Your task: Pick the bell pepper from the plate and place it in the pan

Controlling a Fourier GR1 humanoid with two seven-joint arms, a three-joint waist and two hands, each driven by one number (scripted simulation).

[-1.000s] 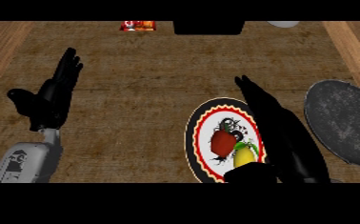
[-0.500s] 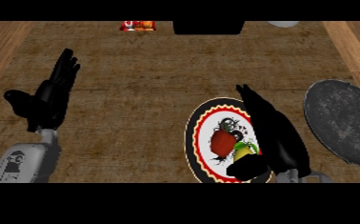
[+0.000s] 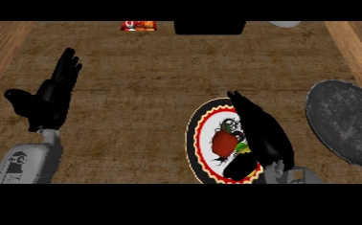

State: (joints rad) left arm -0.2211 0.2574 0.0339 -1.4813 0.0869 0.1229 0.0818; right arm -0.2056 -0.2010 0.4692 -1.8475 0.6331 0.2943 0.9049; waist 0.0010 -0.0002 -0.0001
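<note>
Drawing nearer and lower than 1 second ago: right hand [image 3: 260, 133], now lying over the right half of the plate [image 3: 200, 123], fingers straight and together, thumb at the near rim. Bell pepper [image 3: 225, 142] sitting on the plate just left of the palm, touching its edge (green part partly hidden). Pan [image 3: 338, 118] lying right. Left hand [image 3: 50, 98] resting open at left.

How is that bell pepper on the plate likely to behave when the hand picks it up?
The bell pepper looks rounded and lumpy, so it may roll on the flat plate if nudged sideways. Its skin seems smooth, so it might slip between fingers. The right hand covers part of it, so its full shape is unclear.
</note>
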